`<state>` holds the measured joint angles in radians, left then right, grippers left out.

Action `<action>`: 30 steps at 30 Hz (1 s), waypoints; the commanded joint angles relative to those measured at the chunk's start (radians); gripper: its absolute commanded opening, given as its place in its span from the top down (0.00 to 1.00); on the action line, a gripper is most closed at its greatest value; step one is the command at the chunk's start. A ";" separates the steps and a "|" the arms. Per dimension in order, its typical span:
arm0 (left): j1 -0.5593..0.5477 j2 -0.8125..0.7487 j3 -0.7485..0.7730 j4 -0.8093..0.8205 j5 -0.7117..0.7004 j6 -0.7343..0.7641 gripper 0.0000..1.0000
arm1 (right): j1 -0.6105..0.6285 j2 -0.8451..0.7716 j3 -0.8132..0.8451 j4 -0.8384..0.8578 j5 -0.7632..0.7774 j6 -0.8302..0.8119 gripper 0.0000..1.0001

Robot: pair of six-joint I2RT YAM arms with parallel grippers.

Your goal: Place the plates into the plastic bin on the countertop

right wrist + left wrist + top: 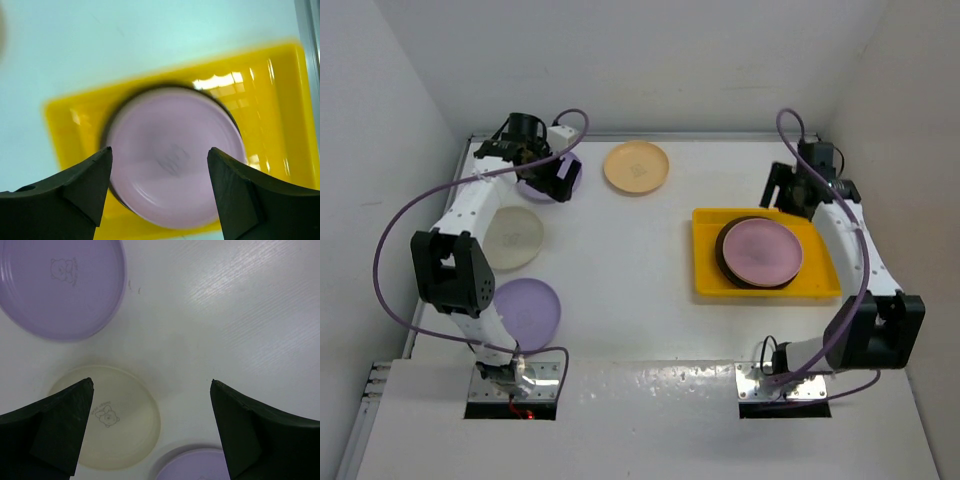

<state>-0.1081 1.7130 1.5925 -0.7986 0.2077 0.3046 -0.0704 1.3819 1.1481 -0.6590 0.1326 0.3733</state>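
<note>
The yellow plastic bin point(708, 262) sits on the right of the white countertop point(630, 260). It holds a pink plate point(761, 250) stacked on dark-rimmed plates point(724, 262). My right gripper point(783, 195) is open and empty, above the bin's back edge. In the right wrist view it point(159, 149) frames the pink plate point(172, 165) inside the bin point(270, 100). My left gripper point(548, 172) is open and empty over a lavender plate point(574, 172) at the back left. A pale orange plate point(637, 166), a cream plate point(515, 237) and a second lavender plate point(527, 308) lie on the countertop.
White walls close in the back and both sides. In the left wrist view the open gripper point(151, 382) hangs above bare countertop, with the cream plate point(120, 425) and both lavender plates point(60, 285) point(195, 465) around it. Purple cables loop off both arms.
</note>
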 commanded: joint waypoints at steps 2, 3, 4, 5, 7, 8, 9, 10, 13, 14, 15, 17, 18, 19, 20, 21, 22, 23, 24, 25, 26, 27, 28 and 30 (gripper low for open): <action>-0.042 0.141 0.112 0.119 0.110 -0.090 0.07 | 0.063 0.049 0.159 0.071 0.015 0.025 0.25; -0.060 0.186 0.169 0.140 0.125 -0.129 0.14 | 0.063 0.031 0.116 0.094 0.015 0.051 0.25; -0.070 0.236 0.210 0.156 0.134 -0.172 0.19 | 0.061 0.023 0.101 0.134 0.007 0.058 0.25; -0.070 0.349 0.257 0.165 0.134 -0.247 0.32 | 0.093 0.019 0.085 0.157 0.009 0.070 0.26; -0.096 0.452 0.400 0.199 0.101 -0.317 0.39 | 0.096 -0.006 0.045 0.157 0.010 0.088 0.26; -0.096 0.497 0.440 0.243 0.078 -0.365 0.31 | 0.107 -0.009 0.032 0.154 0.012 0.088 0.26; -0.108 0.569 0.504 0.272 0.024 -0.384 0.24 | 0.112 -0.017 0.024 0.147 0.006 0.082 0.26; -0.123 0.600 0.530 0.300 -0.008 -0.400 0.20 | 0.127 -0.024 0.021 0.115 0.013 0.072 0.26; -0.136 0.719 0.632 0.378 -0.127 -0.437 0.13 | 0.139 -0.030 0.019 0.063 0.039 0.058 0.26; -0.148 0.750 0.661 0.378 -0.166 -0.446 0.11 | 0.141 -0.041 0.018 0.046 0.044 0.052 0.26; -0.148 0.779 0.707 0.378 -0.218 -0.458 0.11 | 0.144 -0.043 0.015 0.041 0.044 0.055 0.26; -0.148 0.835 0.716 0.378 -0.287 -0.469 0.12 | 0.146 -0.067 0.004 0.038 0.047 0.052 0.26; -0.148 0.846 0.716 0.378 -0.278 -0.469 0.14 | 0.146 -0.070 0.005 0.039 0.047 0.052 0.26; -0.148 0.855 0.707 0.378 -0.231 -0.469 0.18 | 0.150 -0.084 0.009 0.042 0.047 0.049 0.27; -0.148 0.855 0.696 0.369 -0.196 -0.469 0.30 | 0.152 -0.090 0.010 0.042 0.050 0.044 0.27; -0.157 0.855 0.684 0.369 -0.161 -0.458 0.37 | 0.153 -0.090 0.016 0.041 0.053 0.042 0.28; -0.157 0.855 0.658 0.369 -0.087 -0.458 0.44 | 0.156 -0.095 0.022 0.041 0.056 0.042 0.28; -0.157 0.855 0.646 0.357 -0.042 -0.447 0.51 | 0.159 -0.098 0.025 0.042 0.059 0.041 0.28; -0.157 0.855 0.635 0.337 0.019 -0.447 0.73 | 0.164 -0.096 0.033 0.044 0.058 0.041 0.29; -0.157 0.855 0.635 0.323 0.031 -0.447 0.88 | 0.173 -0.090 0.036 0.044 0.056 0.027 0.30; -0.157 0.846 0.635 0.314 0.041 -0.447 1.00 | 0.188 -0.084 0.041 0.047 0.056 0.021 0.30; -0.157 0.815 0.615 0.305 0.050 -0.438 1.00 | 0.192 -0.078 0.051 0.044 0.041 -0.002 0.30; -0.157 0.794 0.615 0.305 0.070 -0.438 1.00 | 0.204 -0.063 0.059 0.047 0.012 -0.008 0.30; -0.145 0.743 0.601 0.305 0.093 -0.409 1.00 | 0.228 -0.041 0.070 0.047 -0.033 -0.034 0.30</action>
<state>-0.2592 2.5477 2.2196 -0.4389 0.2314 -0.1581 0.1257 1.3178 1.1645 -0.6300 0.1516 0.3916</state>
